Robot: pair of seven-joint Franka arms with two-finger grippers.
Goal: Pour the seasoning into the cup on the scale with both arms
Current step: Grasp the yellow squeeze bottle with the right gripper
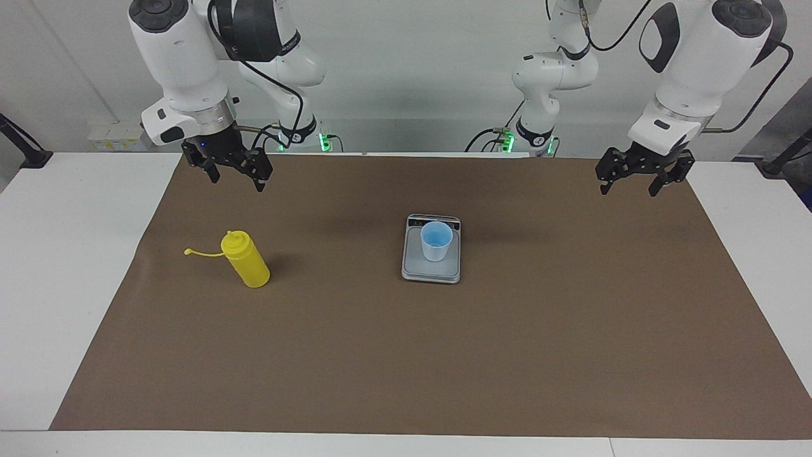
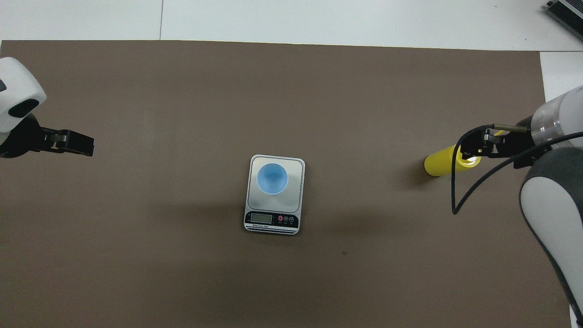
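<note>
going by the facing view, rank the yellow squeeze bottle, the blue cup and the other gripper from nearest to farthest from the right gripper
1. Yellow plastic squeeze bottle, standing toward the right arm's end of the table, below the right gripper.
2. Small light blue plastic cup, on the silver-grey scale mid-table.
3. Left gripper, over the left arm's end.

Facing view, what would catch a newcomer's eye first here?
Probably the yellow squeeze bottle, bright against the brown mat, standing toward the right arm's end of the table with its cap strap hanging out sideways. Next, the light blue cup sitting on the silver scale mid-table. Above, the right tool hangs open, raised above the mat near the bottle, while the left tool waits open over the other end.
</note>
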